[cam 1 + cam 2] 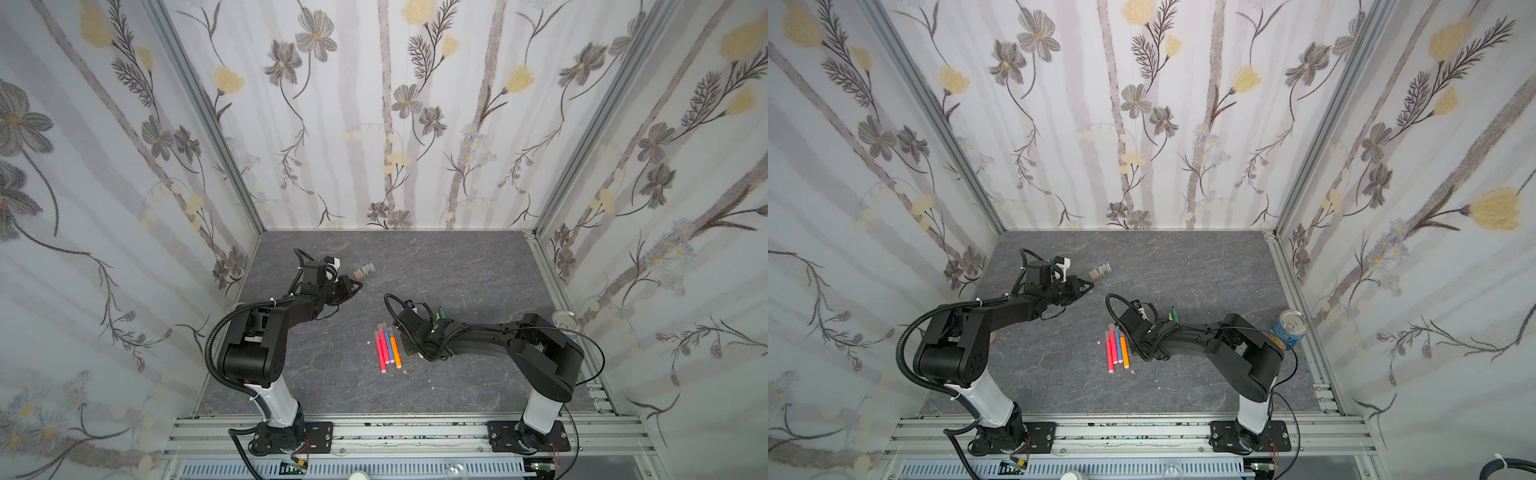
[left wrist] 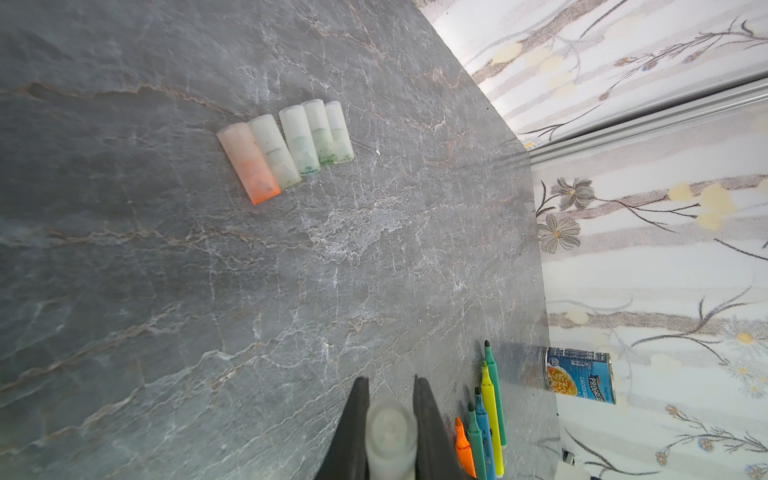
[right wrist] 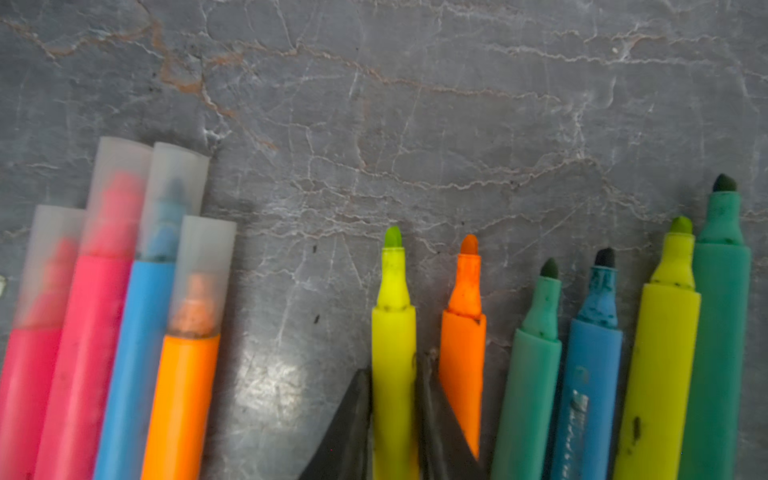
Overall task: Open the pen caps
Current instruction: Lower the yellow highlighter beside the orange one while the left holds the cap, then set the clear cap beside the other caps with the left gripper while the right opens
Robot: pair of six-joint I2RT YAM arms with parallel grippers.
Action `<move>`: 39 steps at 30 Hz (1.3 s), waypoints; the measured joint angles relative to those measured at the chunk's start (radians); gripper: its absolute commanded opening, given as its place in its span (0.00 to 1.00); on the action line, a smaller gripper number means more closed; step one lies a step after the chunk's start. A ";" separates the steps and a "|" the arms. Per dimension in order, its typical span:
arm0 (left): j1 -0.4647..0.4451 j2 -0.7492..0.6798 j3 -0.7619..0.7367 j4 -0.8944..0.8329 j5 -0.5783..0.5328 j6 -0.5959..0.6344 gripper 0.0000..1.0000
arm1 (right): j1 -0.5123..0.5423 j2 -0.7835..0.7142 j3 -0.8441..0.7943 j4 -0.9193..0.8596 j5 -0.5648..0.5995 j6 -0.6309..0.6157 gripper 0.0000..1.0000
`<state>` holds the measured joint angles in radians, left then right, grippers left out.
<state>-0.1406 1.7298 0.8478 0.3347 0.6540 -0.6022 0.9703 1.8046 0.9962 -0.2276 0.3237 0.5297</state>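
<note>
**Top views.** In both top views we see the left gripper (image 1: 356,286) low over the grey table (image 1: 457,270), just beside a row of five caps (image 1: 365,271) that lies loose toward the back left. Four capped pens (image 1: 387,348), two pink, one blue and one orange, lie side by side near the middle. The right arm (image 1: 478,336) reaches over the table just beside them, and its wrist hides its gripper here. A soup can (image 1: 1287,330) stands upright at the right edge.

**Left wrist view.** We find the jaws of the left gripper (image 2: 390,381) pressed onto a clear cap (image 2: 390,432), which is blurred by nearness. The row of five caps (image 2: 286,145) lies well apart from it, each cap touching the next. One is tinted orange and the others are greenish white. Several uncapped pens (image 2: 484,415) lie near the soup can (image 2: 579,374).

**Right wrist view.** The right gripper (image 3: 394,368) straddles the barrel of an uncapped yellow pen (image 3: 392,316), with a finger close on each side. We cannot tell whether the fingers press it. On one side lie the four capped pens (image 3: 124,332), each wearing its translucent cap. On the other side lie five uncapped pens (image 3: 590,353): orange, green, blue, yellow and teal.
</note>
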 measured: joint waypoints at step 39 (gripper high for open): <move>0.073 0.245 0.141 0.005 -0.038 0.002 0.00 | -0.004 -0.250 -0.050 -0.064 0.093 -0.023 0.33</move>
<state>-0.0677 1.9747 0.9890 0.3397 0.6159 -0.6003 0.9665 1.5547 0.9466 -0.2913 0.4164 0.5072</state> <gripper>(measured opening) 0.131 0.329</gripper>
